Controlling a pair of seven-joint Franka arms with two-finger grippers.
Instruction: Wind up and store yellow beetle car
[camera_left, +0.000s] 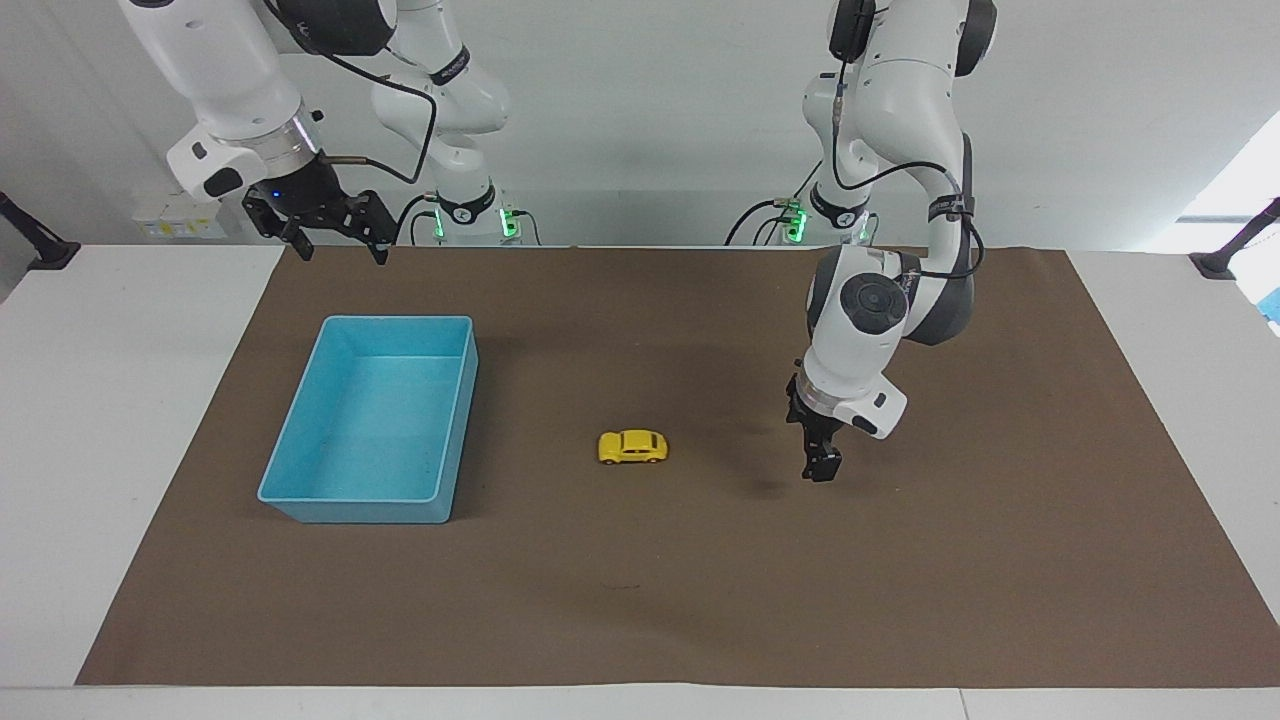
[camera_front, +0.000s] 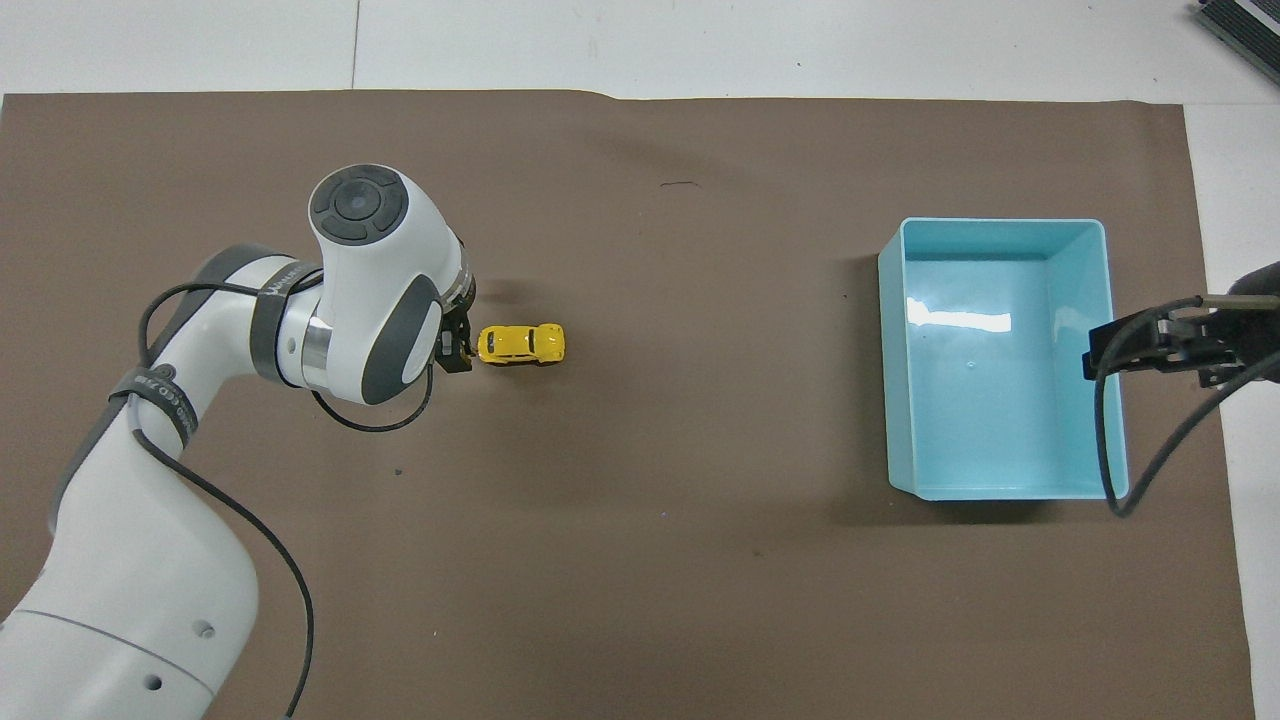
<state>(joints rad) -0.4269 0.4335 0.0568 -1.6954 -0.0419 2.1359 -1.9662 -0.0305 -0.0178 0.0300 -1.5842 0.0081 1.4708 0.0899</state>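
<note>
The yellow beetle car stands free on its wheels on the brown mat, between my left gripper and the blue bin. My left gripper hangs just above the mat at the car's rear, open, holding nothing and not touching it. In the overhead view the wrist hides most of it. My right gripper waits open and raised by the bin's edge nearest the robots.
The brown mat covers most of the white table. The bin is empty and sits toward the right arm's end. A black cable droops from the right arm over the bin's corner.
</note>
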